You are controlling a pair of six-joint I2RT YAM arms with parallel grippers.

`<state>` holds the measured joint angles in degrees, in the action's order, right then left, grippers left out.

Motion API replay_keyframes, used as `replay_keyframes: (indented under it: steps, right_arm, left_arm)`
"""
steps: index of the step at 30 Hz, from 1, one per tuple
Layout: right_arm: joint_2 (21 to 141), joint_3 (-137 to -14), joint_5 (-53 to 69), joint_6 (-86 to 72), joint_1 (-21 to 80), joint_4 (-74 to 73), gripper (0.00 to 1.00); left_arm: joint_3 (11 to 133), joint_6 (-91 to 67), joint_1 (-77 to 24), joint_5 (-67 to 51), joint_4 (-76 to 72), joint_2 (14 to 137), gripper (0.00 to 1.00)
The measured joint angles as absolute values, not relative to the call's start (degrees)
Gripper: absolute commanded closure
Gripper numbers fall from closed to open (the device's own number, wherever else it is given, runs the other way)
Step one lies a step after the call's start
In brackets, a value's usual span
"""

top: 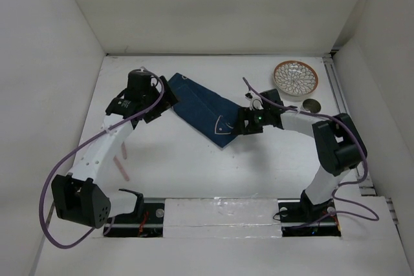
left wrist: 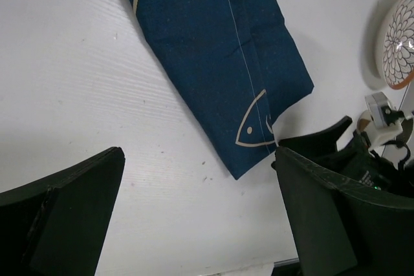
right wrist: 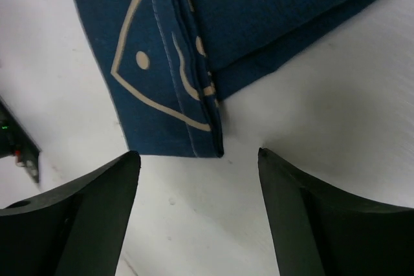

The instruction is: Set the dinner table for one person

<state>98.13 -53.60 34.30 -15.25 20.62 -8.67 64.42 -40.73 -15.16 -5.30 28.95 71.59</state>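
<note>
The white dinner table (top: pixel 194 172) carries a folded navy blue placemat (top: pixel 200 108) with a beige fish outline, lying diagonally at the middle. My left gripper (top: pixel 167 99) is open and empty at the placemat's far left end. In the left wrist view the placemat (left wrist: pixel 220 50) lies ahead of the open gripper (left wrist: pixel 200 211), which is over bare table (left wrist: pixel 97 95). My right gripper (top: pixel 238 126) is open and empty at the placemat's near right corner. In the right wrist view that corner (right wrist: pixel 174 95) sits just ahead of the open gripper (right wrist: pixel 197 172).
A patterned plate (top: pixel 295 77) with an orange rim sits at the far right, also in the left wrist view (left wrist: pixel 396 37). A small dark round dish (top: pixel 312 105) lies beside it. Thin pink sticks (top: pixel 121 159) lie at the near left by the left arm. White walls enclose the table.
</note>
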Motion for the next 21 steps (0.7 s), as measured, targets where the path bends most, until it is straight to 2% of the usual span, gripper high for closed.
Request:
replay_keyframes:
  steps: [3,6,7,11,13,16,21]
  right_arm:
    - [100.40,-53.65,34.70,-16.12,20.67,-6.20,0.28]
    - [101.69,-54.00,34.87,-16.75,20.67,-4.21,0.47]
    - [102.45,-54.17,35.07,-17.06,20.67,-3.79,0.63]
    - [104.71,-54.92,35.70,-18.00,20.69,-3.14,0.96]
    - [104.66,-55.02,35.79,-18.31,21.12,-3.22,1.00]
    - [102.76,-55.59,35.00,-18.22,23.55,-3.57,1.00]
    - [96.42,-60.12,33.87,-15.14,33.43,-3.40,1.00]
  left_arm:
    - [64.18,-39.75,-15.29,-5.85,29.28,70.98,0.00]
    - [63.96,-39.05,-15.31,-6.00,30.00,70.74,0.00]
    - [63.70,-38.92,-15.31,-6.00,30.00,70.61,0.00]
    - [63.22,-38.57,-15.31,-5.98,31.05,70.22,0.00]
    - [63.24,-38.46,-15.31,-6.00,31.24,70.13,0.00]
    - [63.61,-38.39,-15.31,-5.93,32.03,70.04,0.00]
    - [66.15,-38.89,-15.31,-4.82,33.85,69.97,0.00]
